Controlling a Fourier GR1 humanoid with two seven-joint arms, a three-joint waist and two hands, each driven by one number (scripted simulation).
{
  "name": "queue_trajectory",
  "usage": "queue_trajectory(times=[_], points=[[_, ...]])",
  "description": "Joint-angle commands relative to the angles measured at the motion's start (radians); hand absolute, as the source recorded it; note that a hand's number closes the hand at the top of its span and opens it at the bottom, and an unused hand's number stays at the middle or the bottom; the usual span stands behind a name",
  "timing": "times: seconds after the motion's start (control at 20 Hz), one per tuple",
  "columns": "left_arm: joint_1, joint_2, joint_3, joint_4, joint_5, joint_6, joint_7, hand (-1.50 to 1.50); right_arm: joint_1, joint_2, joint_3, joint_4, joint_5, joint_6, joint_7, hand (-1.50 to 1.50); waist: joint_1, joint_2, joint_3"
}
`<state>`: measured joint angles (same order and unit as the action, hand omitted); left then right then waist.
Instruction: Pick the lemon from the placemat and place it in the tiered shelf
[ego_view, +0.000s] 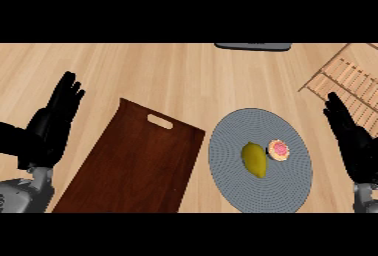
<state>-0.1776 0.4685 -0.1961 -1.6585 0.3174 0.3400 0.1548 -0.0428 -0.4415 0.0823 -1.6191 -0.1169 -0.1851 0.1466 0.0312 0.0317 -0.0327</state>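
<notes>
Pale wood-grain worktop (184, 75) filled the head view, boards running front to back. Round grey placemat (284, 195) with fine concentric ribbing lay right of centre. On it, near the middle, the lemon (255, 159): yellow, elongated, pointed at both ends, lying lengthwise. Just beside it to the right, a small round pastry (279, 149), tan rim with pink centre, nearly touching the fruit. Left of the mat, a dark reddish-brown wooden tray (133, 170), rectangular and set at an angle, with a slot handle cut near its far edge. Tiered shelf (351, 80) of light wooden slats stood at the upper right corner. A dark grey flat object (253, 46) sat at the far edge, cut off. Left hand (55, 125) showed at the left margin, fingers straight and spread, holding nothing. Right hand (351, 137) at the right margin, likewise flat, fingers extended, empty, well apart from the lemon.
</notes>
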Motion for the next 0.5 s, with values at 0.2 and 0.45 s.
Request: queue_trajectory(times=[0.2, 0.45], points=[[-0.039, -0.01, 0.019, 0.06, 0.009, -0.045, -0.002, 0.0, -0.305, -0.007, -0.041, 0.084, -0.087, 0.171, -0.144, 1.5, -0.009, -0.024, 0.034], [-0.065, -0.024, 0.027, 0.141, 0.044, -0.093, 0.005, 0.0, -0.286, 0.099, -0.144, 0.23, -0.246, 0.162, -0.112, -1.5, -0.029, -0.02, 0.035]])
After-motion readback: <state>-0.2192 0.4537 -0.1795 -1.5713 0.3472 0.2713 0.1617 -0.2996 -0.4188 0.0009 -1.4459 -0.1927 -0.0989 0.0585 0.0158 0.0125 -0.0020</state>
